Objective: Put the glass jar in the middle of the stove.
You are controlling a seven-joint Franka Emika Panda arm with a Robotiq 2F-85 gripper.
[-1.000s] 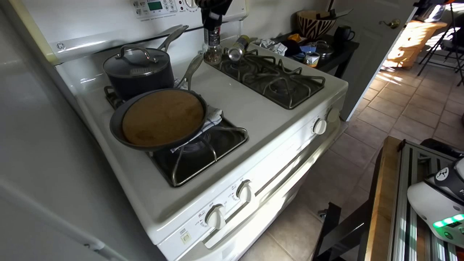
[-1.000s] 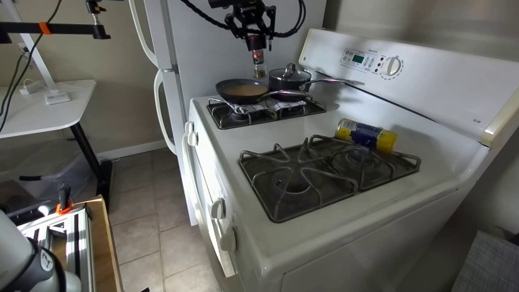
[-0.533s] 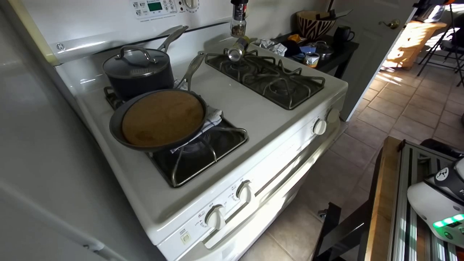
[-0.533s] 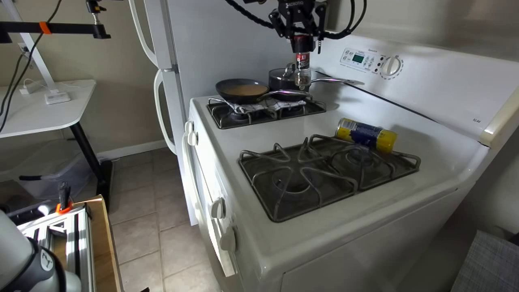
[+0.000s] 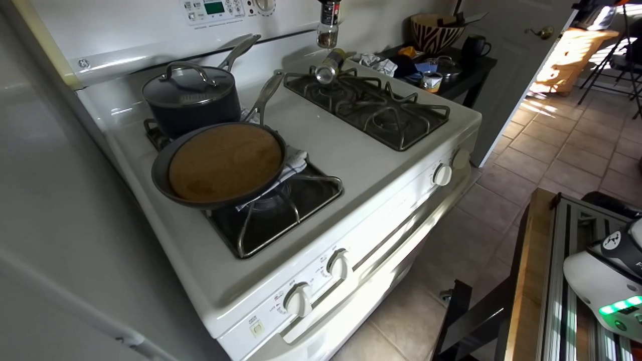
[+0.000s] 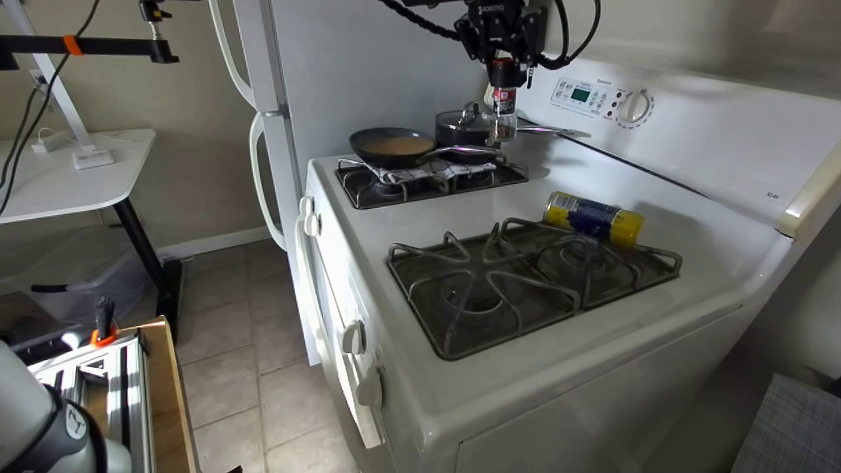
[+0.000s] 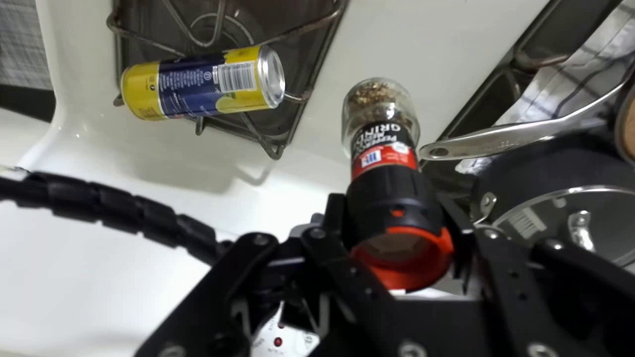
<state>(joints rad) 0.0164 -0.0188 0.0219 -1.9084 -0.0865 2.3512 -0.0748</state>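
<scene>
The glass jar (image 6: 504, 125) is a small clear grinder jar with peppery contents, a black-and-red label and a black cap with red inside. It hangs glass end down, clear of the cooktop, near the back panel; it also shows in the wrist view (image 7: 379, 99) and in an exterior view (image 5: 328, 30). My gripper (image 7: 394, 208) is shut on its cap; it also shows in an exterior view (image 6: 511, 71). The white stove (image 5: 311, 120) has two black grate areas with a bare white strip between them, also in the wrist view (image 7: 436, 34).
A yellow-and-blue can (image 6: 591, 218) lies on its side on the rear of a grate. A frying pan (image 5: 225, 165) and a dark lidded pot (image 5: 193, 105) stand on the opposite grate over a cloth (image 5: 296, 165). Their handles reach toward the white strip.
My gripper has carried the jar to the right in both exterior views, away from above the pan and pot; it sits higher in one. The last half second shows only a small shift.
</scene>
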